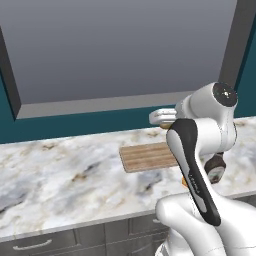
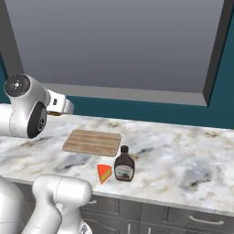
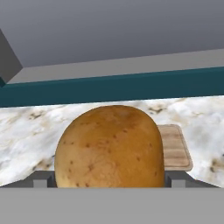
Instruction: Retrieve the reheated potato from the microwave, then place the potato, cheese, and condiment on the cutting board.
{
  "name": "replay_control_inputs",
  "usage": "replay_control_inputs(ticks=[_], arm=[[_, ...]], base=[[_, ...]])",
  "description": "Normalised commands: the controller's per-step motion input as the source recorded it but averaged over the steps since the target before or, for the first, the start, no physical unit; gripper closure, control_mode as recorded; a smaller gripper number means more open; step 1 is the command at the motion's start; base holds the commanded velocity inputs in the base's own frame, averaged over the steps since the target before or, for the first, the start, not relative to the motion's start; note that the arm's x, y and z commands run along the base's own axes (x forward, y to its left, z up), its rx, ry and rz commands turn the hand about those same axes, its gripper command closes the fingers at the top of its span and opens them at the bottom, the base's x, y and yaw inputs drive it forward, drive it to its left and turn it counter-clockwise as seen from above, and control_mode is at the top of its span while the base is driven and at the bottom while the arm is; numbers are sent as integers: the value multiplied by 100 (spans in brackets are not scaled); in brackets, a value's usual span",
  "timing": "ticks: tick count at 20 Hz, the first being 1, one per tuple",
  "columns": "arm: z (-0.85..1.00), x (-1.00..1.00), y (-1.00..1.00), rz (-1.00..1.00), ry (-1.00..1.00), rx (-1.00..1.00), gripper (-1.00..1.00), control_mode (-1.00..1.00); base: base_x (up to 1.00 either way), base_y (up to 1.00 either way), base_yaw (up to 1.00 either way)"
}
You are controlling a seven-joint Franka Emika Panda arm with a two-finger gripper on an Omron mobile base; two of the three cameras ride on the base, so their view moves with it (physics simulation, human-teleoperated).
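The potato (image 3: 109,146), golden-brown with small dark specks, sits between the fingers of the pincer (image 3: 109,180) in the hand view, its sides reaching out to both dark finger tips (image 3: 40,180) at the bottom of that view. The pincer stands wide and is holding the potato across its breadth. In the right base view a small brown patch of the potato (image 2: 54,113) shows under the white hand, above the tabletop's (image 2: 183,155) left part and up and to the left of the cutting board (image 2: 93,142).

The cutting board, light brown wood with striped grain, lies flat on the marbled tabletop; nothing lies on it. In the hand view the cutting board (image 3: 175,148) shows behind and to the right of the potato, partly hidden by it. In the left base view the cutting board (image 1: 145,156) lies just left of the arm's dark-banded link, which covers its right end.

In front of the board, toward the tabletop's near edge, the cheese (image 2: 103,173) lies as an orange-yellow wedge with a red face. Just beside it on the right stands a condiment bottle (image 2: 124,165), dark brown with a narrow neck, a black cap and a pale label, upright. Cheese and bottle are close together but whether they touch cannot be told; both are off the board.

Behind the tabletop runs a teal wall (image 2: 137,112), and above it a large grey recessed panel (image 2: 114,41) with a darker frame. Below the tabletop's edge are grey drawer fronts (image 2: 192,221) with pale handles.
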Motion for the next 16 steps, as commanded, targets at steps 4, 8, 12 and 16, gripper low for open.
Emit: replay_control_inputs(ticks=[4, 8, 12, 16], arm=[[0, 0, 0, 0, 0, 0, 100, 100], [0, 0, 0, 0, 0, 0, 100, 100], [0, 0, 0, 0, 0, 0, 100, 100], [0, 0, 0, 0, 0, 0, 100, -100]], base=[[0, 0, 0], [0, 0, 0], [0, 0, 0], [0, 0, 0]])
